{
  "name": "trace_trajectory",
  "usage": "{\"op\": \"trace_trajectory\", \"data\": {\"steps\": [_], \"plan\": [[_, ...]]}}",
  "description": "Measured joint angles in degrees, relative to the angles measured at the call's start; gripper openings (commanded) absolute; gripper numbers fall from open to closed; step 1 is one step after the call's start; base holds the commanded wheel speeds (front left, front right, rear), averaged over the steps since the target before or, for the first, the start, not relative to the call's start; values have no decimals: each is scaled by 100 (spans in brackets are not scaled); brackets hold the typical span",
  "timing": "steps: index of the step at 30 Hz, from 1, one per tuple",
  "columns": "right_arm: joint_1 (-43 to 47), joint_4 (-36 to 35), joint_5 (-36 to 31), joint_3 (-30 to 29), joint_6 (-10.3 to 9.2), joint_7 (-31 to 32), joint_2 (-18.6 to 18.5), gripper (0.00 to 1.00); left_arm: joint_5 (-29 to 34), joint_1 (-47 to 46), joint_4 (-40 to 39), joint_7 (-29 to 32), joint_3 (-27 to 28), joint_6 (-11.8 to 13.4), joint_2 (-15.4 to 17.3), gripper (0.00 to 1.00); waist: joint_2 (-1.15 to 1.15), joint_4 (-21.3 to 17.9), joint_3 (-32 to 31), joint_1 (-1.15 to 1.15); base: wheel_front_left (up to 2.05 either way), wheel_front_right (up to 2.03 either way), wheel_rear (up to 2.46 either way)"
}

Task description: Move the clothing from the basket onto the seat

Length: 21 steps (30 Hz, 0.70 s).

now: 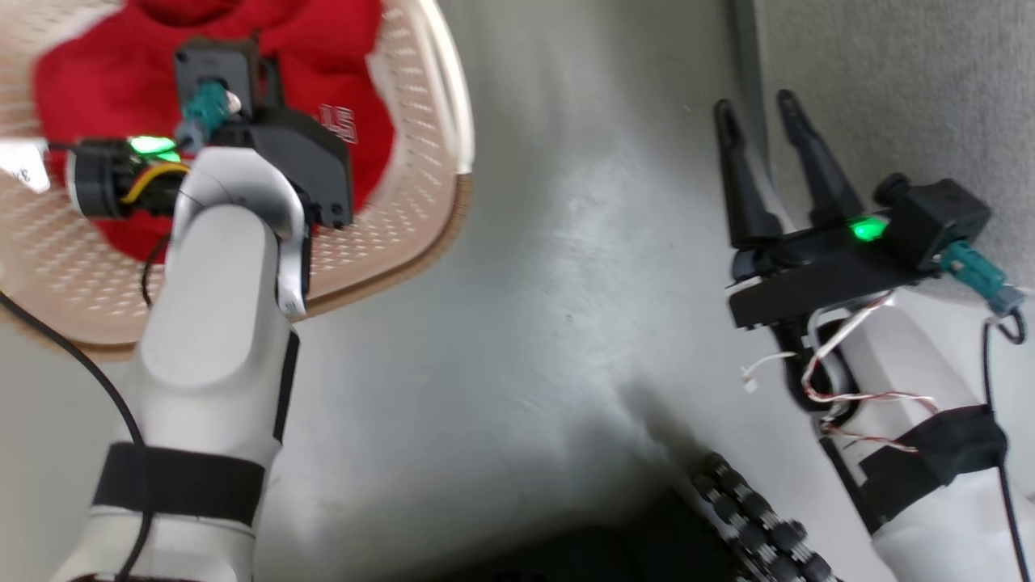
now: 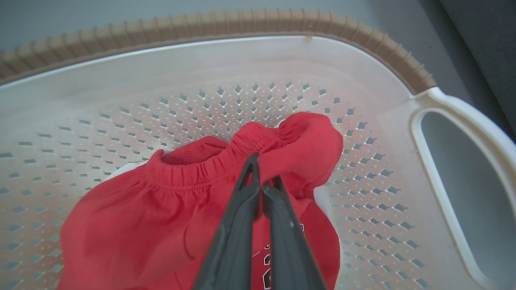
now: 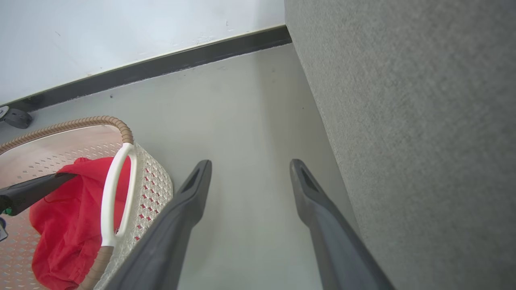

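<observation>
The cream basket (image 2: 225, 64) with its brown rim holds the red clothing (image 2: 133, 217), a bunched garment with an elastic waistband lying over another with white-edged lettering. My left gripper (image 2: 264, 173) is shut on the waistband fold, down inside the basket. From the head view the basket (image 1: 404, 218) sits at the upper left with the clothing (image 1: 97, 81) in it, and my left wrist (image 1: 267, 153) covers the fingers. My right gripper (image 1: 756, 105) hangs open and empty above the floor, close beside the grey seat (image 1: 897, 73). The right wrist view has the right gripper (image 3: 250, 165), seat (image 3: 403, 121), basket (image 3: 149, 185) and clothing (image 3: 68, 225).
Grey floor (image 3: 242, 108) lies between the basket and the seat. A dark baseboard (image 3: 161, 66) runs along the white wall, with a small caster (image 3: 16, 117) at its left end. A black ribbed cable chain (image 1: 752, 517) of my own base lies at the bottom.
</observation>
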Motion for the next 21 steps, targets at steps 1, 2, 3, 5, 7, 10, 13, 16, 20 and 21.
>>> {"op": "trace_trajectory", "data": {"steps": [1,2,3,5,7,10,13,16,20,21], "plan": [[4,10,-41,-55,10,0,-44,100,-54,51,-1,-73,1,-37,-29,0,0,61,-62,0,0,0,0],[8,16,-87,-100,19,0,-81,100,-88,102,1,-147,4,-37,-41,0,0,124,-126,0,0,0,0],[11,21,-130,-148,37,0,-118,100,-140,158,1,-226,18,-40,-37,0,0,189,-194,0,0,0,0],[37,29,-181,-254,58,0,-175,100,-221,264,5,-367,63,-88,-26,0,0,323,-331,0,0,0,0],[103,47,-232,-336,66,0,-235,100,-389,362,7,-513,135,-99,-41,0,0,457,-473,0,0,0,0],[250,82,-261,-446,86,0,-277,100,-536,521,15,-701,180,-149,-43,0,0,656,-700,0,0,0,0],[363,98,-314,-514,109,0,-278,100,-624,689,32,-891,219,-212,-45,0,0,846,-944,0,0,0,0],[451,129,-346,-586,118,0,-280,100,-809,857,29,-1082,264,-254,-55,0,0,1022,-1197,0,0,0,0],[598,186,-460,-683,159,0,-280,100,-959,1063,24,-1339,338,-288,-82,0,0,1232,-1545,0,0,0,0],[639,201,-464,-722,159,0,-281,100,-1000,1117,19,-1401,347,-292,-83,0,0,1282,-1635,0,0,0,0]]}}
